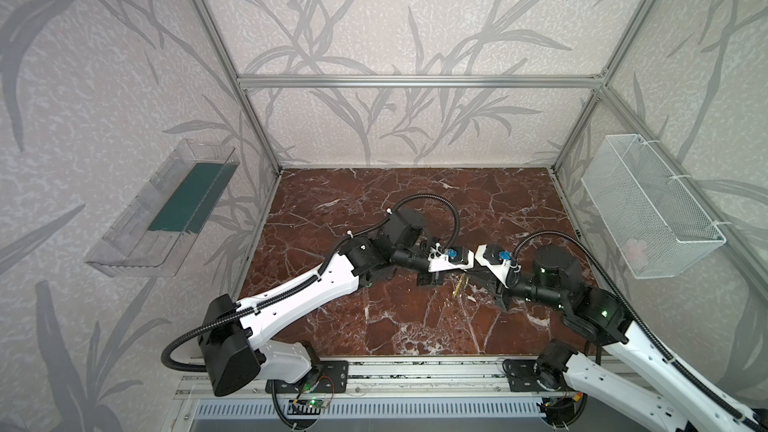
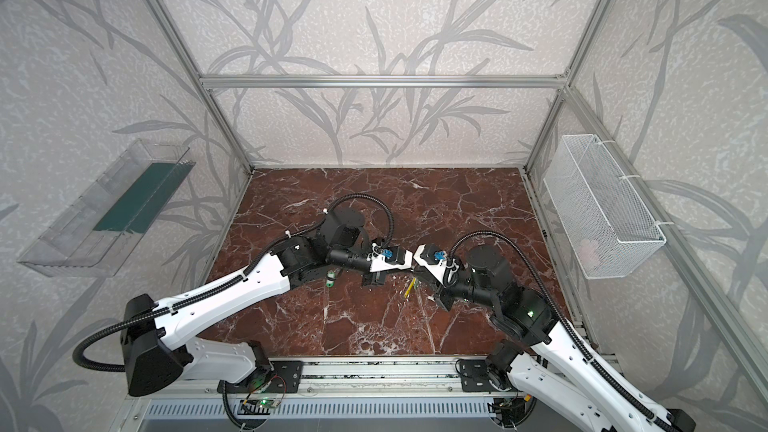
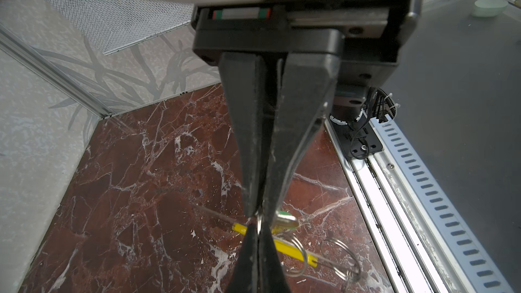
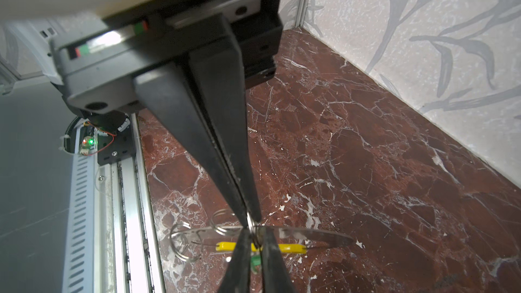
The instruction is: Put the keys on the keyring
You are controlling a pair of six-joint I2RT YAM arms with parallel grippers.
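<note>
Two grippers of mine meet tip to tip above the table [image 4: 366, 164]. My left gripper [image 3: 258, 217] has its jaws pressed together on a thin wire loop [image 3: 258, 222] at the very tips. My right gripper [image 4: 251, 221] touches the same loop from the opposite side, jaws almost together, and I cannot tell whether it truly grips.

Just beneath the tips is the keyring [image 4: 310, 236], hanging or resting, I cannot say which. Its yellow sleeve [image 4: 291, 248] crosses under both pairs of fingers. A green tag [image 4: 255, 262] of one key shows right beside my left fingertips, and two spare loops [image 3: 341, 257] sit just beyond. The other key [image 2: 330, 279] lies off to the left, beside my left forearm.

I judge everything light, stiff and slick. Thin wire can twist out of a pinch, so the flat band or sleeve suits holding the ring, and the tag suits holding a key.
</note>
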